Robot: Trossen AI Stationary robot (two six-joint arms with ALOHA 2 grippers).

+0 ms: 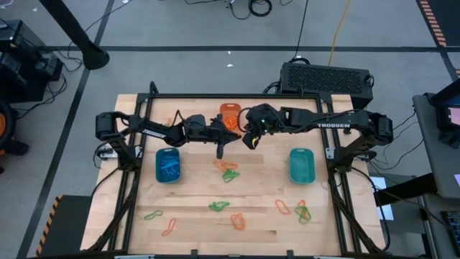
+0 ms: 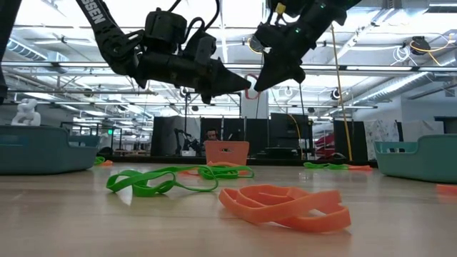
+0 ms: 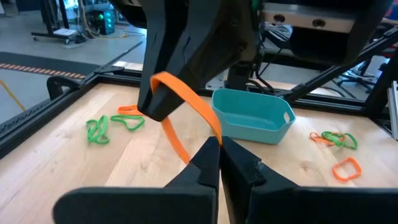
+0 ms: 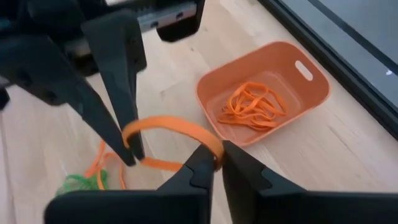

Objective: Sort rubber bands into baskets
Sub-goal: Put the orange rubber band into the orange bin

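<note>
One orange rubber band (image 3: 186, 93) hangs in the air between my two grippers, above the table's far middle. My left gripper (image 3: 219, 148) reaches in from the left and is shut on one end of it. My right gripper (image 4: 217, 158) slants down from the right, shut on the other end. Just beyond them stands the orange basket (image 4: 264, 93) with several orange bands lying in it. The blue basket (image 1: 168, 165) is at the left, the teal basket (image 1: 302, 165) at the right. Loose orange and green rubber bands (image 1: 228, 171) lie on the wooden table. My left gripper pinches one end of the orange band's loop (image 3: 214, 134) between its two fingertips, coming nearly level from the table's left. The band is lifted clear of the table and arches across to the other gripper. My right gripper pinches the loop's opposite end (image 4: 212, 148) between its fingertips, slanting down from the table's right. The band bows between the two holds, not drawn straight.
More green and orange bands lie toward the near edge (image 1: 217, 206) (image 1: 302, 212) (image 1: 151, 214). A dark metal frame (image 1: 136, 129) borders the table. A black box (image 1: 327, 78) sits behind the far right corner.
</note>
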